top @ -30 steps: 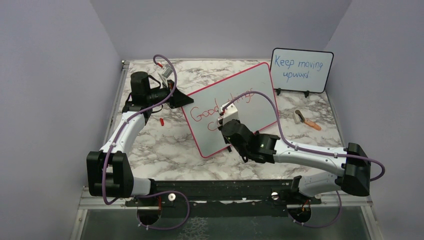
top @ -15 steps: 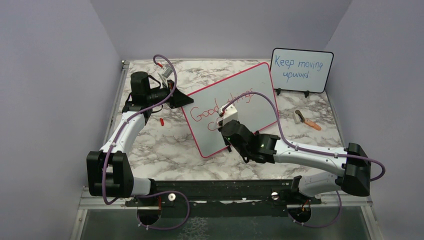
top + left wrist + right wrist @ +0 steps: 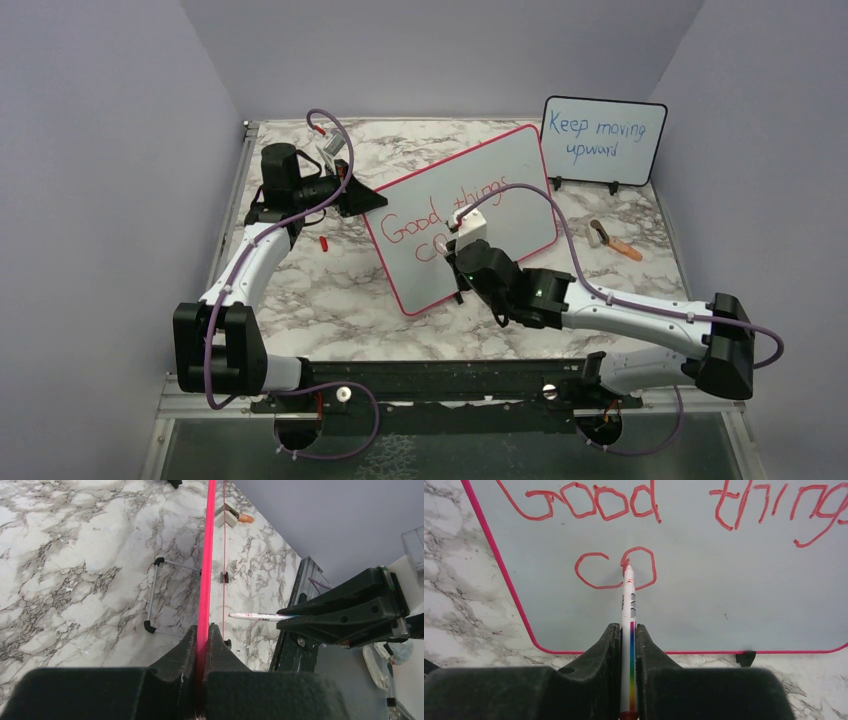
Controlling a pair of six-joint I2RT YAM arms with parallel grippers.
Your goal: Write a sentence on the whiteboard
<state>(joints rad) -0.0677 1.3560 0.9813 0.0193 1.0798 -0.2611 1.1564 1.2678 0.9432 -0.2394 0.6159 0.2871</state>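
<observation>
Left claw (image 3: 202, 632) clamps the edge of the whiteboard (image 3: 724, 605), right claw (image 3: 628, 630) grips the marker (image 3: 628, 600); the sentence (image 3: 599, 502) reads "Good things co", so its last word looks unfinished.

High rear overview, left wrist edge-on along whiteboard (image 3: 207, 555), right wrist close, seemingly square-on.

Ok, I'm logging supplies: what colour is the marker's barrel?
White marker with a rainbow stripe and red tip; shows best in the right wrist view.
</observation>
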